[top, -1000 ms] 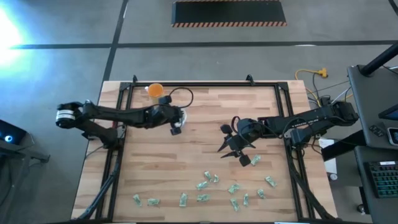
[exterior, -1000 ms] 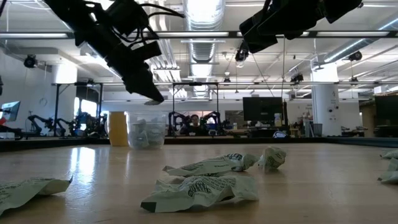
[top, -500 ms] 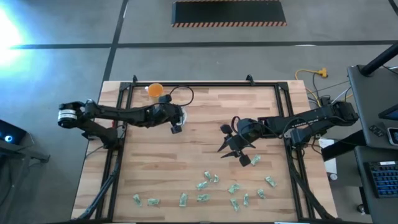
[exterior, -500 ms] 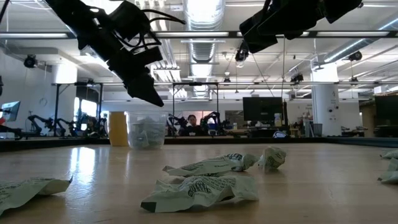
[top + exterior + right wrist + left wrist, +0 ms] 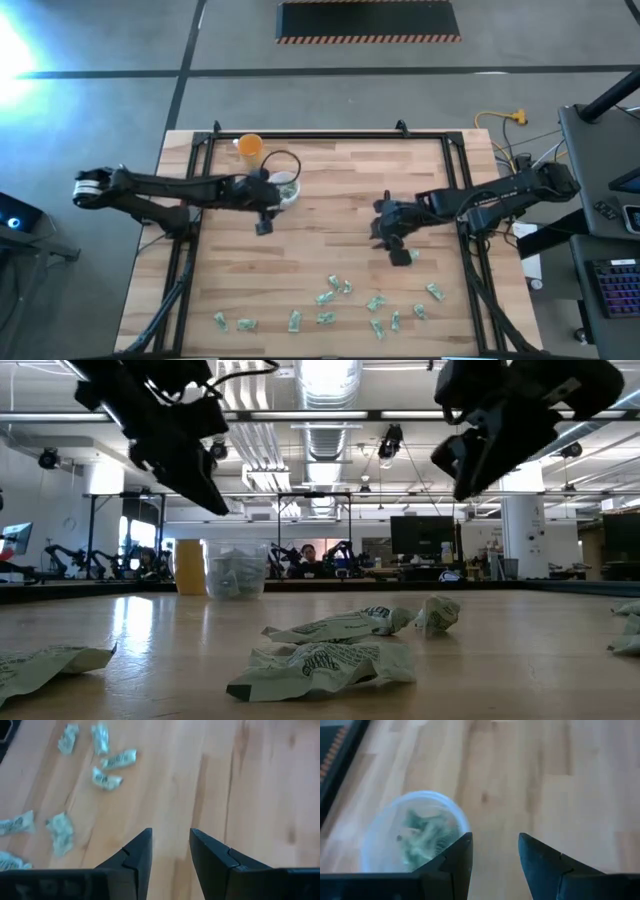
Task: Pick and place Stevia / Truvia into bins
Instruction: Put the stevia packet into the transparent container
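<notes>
The pale butcher-block wooden table is carrying everything, framed by a black metal rail. Over it, 2 dark arms are reaching in from opposite sides. The left gripper is hanging above the boards just beside the small round translucent plastic cup; in its wrist view its 2 dark fingers are standing apart with bare wood between them, holding nothing. The right gripper is hovering right of centre, near the upper edge of the scatter, its fingers likewise parted and empty.

An orange cup is sitting at the far rail, near the clear one but not touching it. The clear cup is already holding a loose heap of packets, visible through its wall in the low view.

The small green-and-white paper Stevia sachets are lying strewn across the near part of the table, well apart from the cup, most of them crumpled, 1 just beside the right gripper.

These packets are looking very light, soft and thin, so they will probably slide or flip if nudged from 1 side. A raised crease or puckered middle, such as the buckled one in front of the low camera, seems the best place to pinch; a flat edge lying flush on the wood would likely slip out from under the fingertips.
</notes>
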Action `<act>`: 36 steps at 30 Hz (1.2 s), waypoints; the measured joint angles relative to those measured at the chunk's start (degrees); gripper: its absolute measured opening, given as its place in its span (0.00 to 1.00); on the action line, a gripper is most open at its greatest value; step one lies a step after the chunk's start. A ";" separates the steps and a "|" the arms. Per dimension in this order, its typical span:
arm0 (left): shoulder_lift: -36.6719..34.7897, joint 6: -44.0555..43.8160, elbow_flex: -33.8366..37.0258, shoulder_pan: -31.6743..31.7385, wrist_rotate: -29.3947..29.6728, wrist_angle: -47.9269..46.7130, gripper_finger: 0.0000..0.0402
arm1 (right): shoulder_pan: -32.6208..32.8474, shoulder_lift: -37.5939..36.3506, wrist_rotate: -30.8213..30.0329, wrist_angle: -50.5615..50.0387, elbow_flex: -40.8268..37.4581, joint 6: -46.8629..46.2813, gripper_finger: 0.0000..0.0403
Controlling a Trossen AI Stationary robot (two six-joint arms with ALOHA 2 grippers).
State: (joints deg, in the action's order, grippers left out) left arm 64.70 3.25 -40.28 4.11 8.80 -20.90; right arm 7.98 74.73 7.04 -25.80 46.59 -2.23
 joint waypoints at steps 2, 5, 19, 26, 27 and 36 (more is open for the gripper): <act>-1.24 0.00 0.57 -2.42 -0.02 0.32 0.35 | 1.16 0.16 -1.36 -1.99 0.00 -2.06 0.30; -2.68 0.08 1.59 -5.34 -0.18 0.90 0.35 | 3.03 0.45 -3.96 -6.57 0.00 -5.28 0.29; -4.34 0.48 3.22 -7.03 0.07 2.43 0.35 | 7.18 0.45 -5.74 -17.58 -3.73 -27.76 0.21; -3.88 0.46 3.22 -7.03 0.05 2.40 0.35 | 7.31 0.45 -4.33 -17.70 -8.29 -37.31 0.19; -3.86 0.46 3.22 -7.03 0.05 2.36 0.35 | 7.57 0.45 -3.19 -17.60 -9.17 -37.21 0.19; -3.88 0.46 3.22 -7.03 0.05 2.44 0.35 | 11.59 0.36 -7.67 -16.86 -11.74 -31.09 0.24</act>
State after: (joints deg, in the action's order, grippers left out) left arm 60.82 3.70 -37.06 -2.92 8.84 -18.47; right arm 19.56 75.09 -0.63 -42.66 34.85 -33.32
